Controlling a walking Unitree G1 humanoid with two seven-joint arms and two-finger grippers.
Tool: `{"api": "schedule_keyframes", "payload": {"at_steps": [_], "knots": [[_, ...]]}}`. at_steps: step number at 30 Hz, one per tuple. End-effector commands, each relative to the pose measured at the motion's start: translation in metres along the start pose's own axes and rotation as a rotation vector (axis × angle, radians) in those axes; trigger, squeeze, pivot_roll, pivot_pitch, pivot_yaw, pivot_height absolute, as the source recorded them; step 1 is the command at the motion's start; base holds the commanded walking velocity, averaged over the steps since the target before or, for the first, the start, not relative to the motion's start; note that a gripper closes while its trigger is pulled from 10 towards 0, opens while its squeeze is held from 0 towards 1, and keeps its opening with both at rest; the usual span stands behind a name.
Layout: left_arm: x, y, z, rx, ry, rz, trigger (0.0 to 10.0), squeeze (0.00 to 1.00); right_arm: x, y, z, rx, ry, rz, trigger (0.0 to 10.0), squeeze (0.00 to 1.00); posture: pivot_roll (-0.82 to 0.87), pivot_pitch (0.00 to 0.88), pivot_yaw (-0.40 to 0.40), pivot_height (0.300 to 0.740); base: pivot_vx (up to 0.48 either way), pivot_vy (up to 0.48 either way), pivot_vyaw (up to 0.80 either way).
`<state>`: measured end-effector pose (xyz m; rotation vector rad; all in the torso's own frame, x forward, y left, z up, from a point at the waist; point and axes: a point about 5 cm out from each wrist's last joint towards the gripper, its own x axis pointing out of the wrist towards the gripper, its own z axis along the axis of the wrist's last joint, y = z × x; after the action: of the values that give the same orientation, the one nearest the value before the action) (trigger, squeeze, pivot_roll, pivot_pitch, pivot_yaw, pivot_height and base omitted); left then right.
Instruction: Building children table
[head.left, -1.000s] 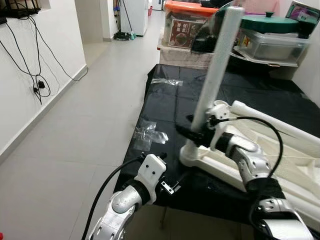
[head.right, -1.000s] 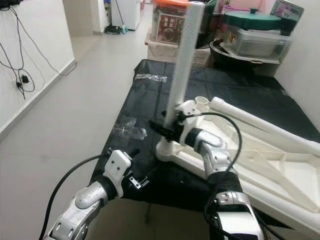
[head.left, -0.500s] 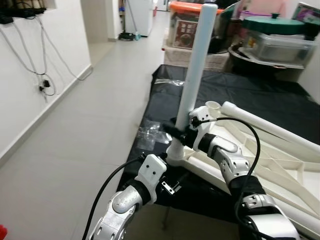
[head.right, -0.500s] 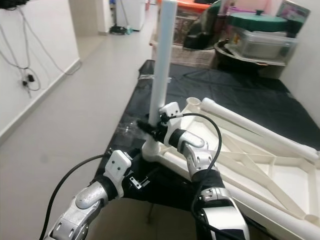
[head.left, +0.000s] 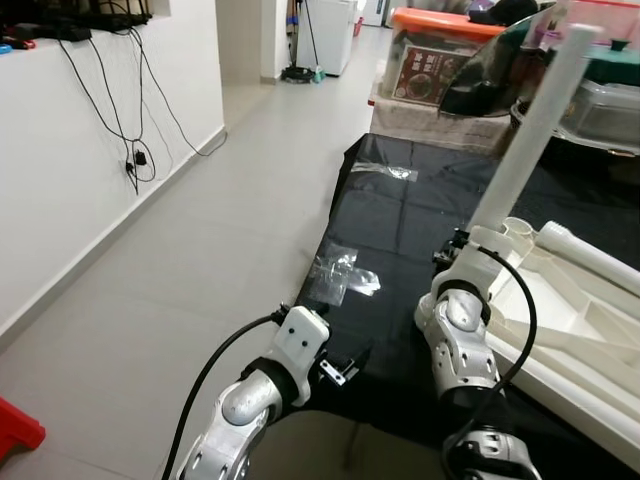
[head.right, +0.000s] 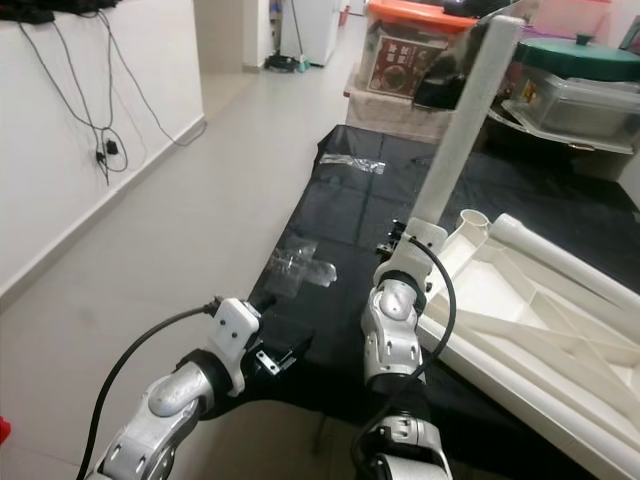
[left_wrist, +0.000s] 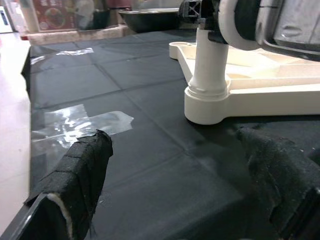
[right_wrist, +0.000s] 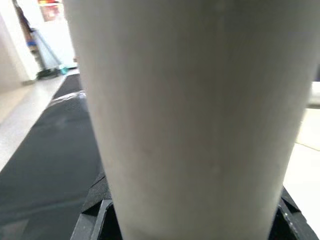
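A white table top (head.left: 590, 300) lies upside down on a black-covered table (head.left: 400, 215). One white leg (head.left: 530, 130) stands in the near corner socket (left_wrist: 207, 102), leaning a little to the right. My right gripper (head.left: 468, 240) is shut on the leg just above the socket. In the right wrist view the leg (right_wrist: 190, 100) is very close, with a black finger (right_wrist: 95, 220) at each side. My left gripper (left_wrist: 175, 150) is open, low at the table's front edge (head.left: 340, 370), pointing at the socket from a short way off.
Crumpled clear plastic (head.left: 340, 275) lies on the black cover near its left edge, and another piece (head.left: 390, 172) farther back. Storage boxes (head.left: 440, 60) and lidded containers stand at the far end. Tiled floor (head.left: 230, 220) runs along the left, by a white wall with hanging cables (head.left: 130, 120).
The camera has shifted. My right forearm has swung from the leg's right side to in front of it, still holding the leg, which now leans more to the right. The left arm has stayed put.
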<state>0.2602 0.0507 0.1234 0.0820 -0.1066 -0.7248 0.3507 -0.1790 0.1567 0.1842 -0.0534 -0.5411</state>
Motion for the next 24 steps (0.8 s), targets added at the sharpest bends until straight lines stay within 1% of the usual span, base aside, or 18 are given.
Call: {"api": "schedule_keyframes", "payload": {"at_steps": [1,2,4,5,7,8,10,11,13,14,15,16,17,20,21,22,23,24], "knots": [[0.0,-0.002,-0.004,-0.002,0.019,-0.009,10.0,0.0,-0.001,-0.009,-0.008,0.061,0.051,-0.093,0.0,0.0,0.17,0.0,-0.103,0.74,0.0,0.0,0.0],[0.0,-0.001,-0.004,-0.001,0.019,-0.009,10.0,0.0,-0.003,0.002,-0.01,0.075,0.062,-0.054,9.8,0.0,0.17,0.0,-0.106,0.74,0.0,0.0,0.0],[0.0,-0.001,-0.004,-0.001,0.019,-0.009,10.0,0.0,-0.004,0.008,-0.011,0.082,0.07,-0.027,9.8,0.0,0.17,0.0,-0.106,0.74,0.0,0.0,0.0],[0.0,-0.001,-0.004,-0.002,0.02,-0.01,10.0,0.0,-0.005,0.015,-0.01,0.079,0.046,0.038,10.0,1.0,0.17,0.0,-0.108,0.74,0.0,0.0,0.0],[0.0,-0.001,-0.004,-0.002,0.02,-0.01,10.0,0.0,-0.006,0.018,-0.006,0.059,0.002,0.094,10.0,1.0,0.17,0.0,-0.108,0.74,0.0,0.0,0.0],[0.0,-0.002,-0.005,-0.003,0.021,-0.01,10.0,0.0,-0.004,0.017,-0.002,0.052,-0.038,0.158,10.0,0.49,0.17,0.0,-0.109,0.74,0.0,0.0,0.0],[0.0,-0.002,-0.005,-0.003,0.021,-0.01,10.0,0.0,-0.003,0.017,0.001,0.047,-0.063,0.199,10.0,0.49,0.17,0.0,-0.109,0.74,0.0,0.0,0.0],[0.0,-0.002,-0.005,-0.003,0.02,-0.009,10.0,0.0,0.0,0.015,0.004,0.043,-0.079,0.272,10.0,0.0,0.17,0.0,-0.109,0.74,0.0,0.0,0.0],[0.0,-0.002,-0.005,-0.003,0.02,-0.009,10.0,0.0,0.004,0.014,0.006,0.034,-0.079,0.341,10.0,0.0,0.17,0.0,-0.111,0.74,0.0,0.0,0.0],[0.0,-0.002,-0.005,-0.004,0.02,-0.01,10.0,0.0,0.008,0.014,0.004,0.026,-0.037,0.444,10.0,0.0,0.17,0.0,-0.109,0.74,0.0,0.0,0.0],[0.0,-0.002,-0.005,-0.004,0.02,-0.01,10.0,0.0,0.008,0.014,0.004,0.026,-0.037,0.444,10.0,0.0,0.17,0.0,-0.109,0.74,0.0,0.0,0.0],[0.001,-0.002,-0.005,-0.003,0.021,-0.013,10.0,0.0,0.012,0.012,0.001,0.02,0.048,0.629,10.0,0.0,0.16,0.0,-0.11,0.74,0.0,0.0,0.0],[0.001,-0.002,-0.005,-0.003,0.021,-0.013,10.0,0.0,0.012,0.012,0.001,0.02,0.048,0.629,10.0,0.0,0.16,0.0,-0.11,0.74,0.0,0.0,0.0],[0.001,-0.002,-0.006,-0.002,0.021,-0.014,10.0,0.0,0.007,0.012,-0.001,0.026,0.124,0.85,10.0,0.0,0.17,0.0,-0.11,0.74,0.0,0.0,0.0],[0.001,-0.002,-0.006,-0.002,0.021,-0.014,10.0,0.0,0.007,0.012,-0.001,0.026,0.124,0.85,10.0,0.0,0.17,0.0,-0.11,0.74,0.0,0.0,0.0],[0.001,-0.002,-0.006,-0.002,0.021,-0.015,10.0,0.0,-0.002,0.013,-0.003,-0.017,0.16,1.035,10.0,0.0,0.17,0.0,-0.11,0.74,0.0,0.0,0.0],[0.001,-0.002,-0.006,-0.002,0.021,-0.015,10.0,0.0,-0.002,0.013,-0.003,-0.017,0.16,1.035,10.0,0.0,0.17,0.0,-0.11,0.74,0.0,0.0,0.0],[0.001,-0.003,-0.006,-0.001,0.021,-0.015,10.0,0.0,-0.012,0.015,-0.006,-0.049,0.198,1.209,10.0,0.0,0.17,0.0,-0.108,0.74,0.0,0.0,0.0]]}}
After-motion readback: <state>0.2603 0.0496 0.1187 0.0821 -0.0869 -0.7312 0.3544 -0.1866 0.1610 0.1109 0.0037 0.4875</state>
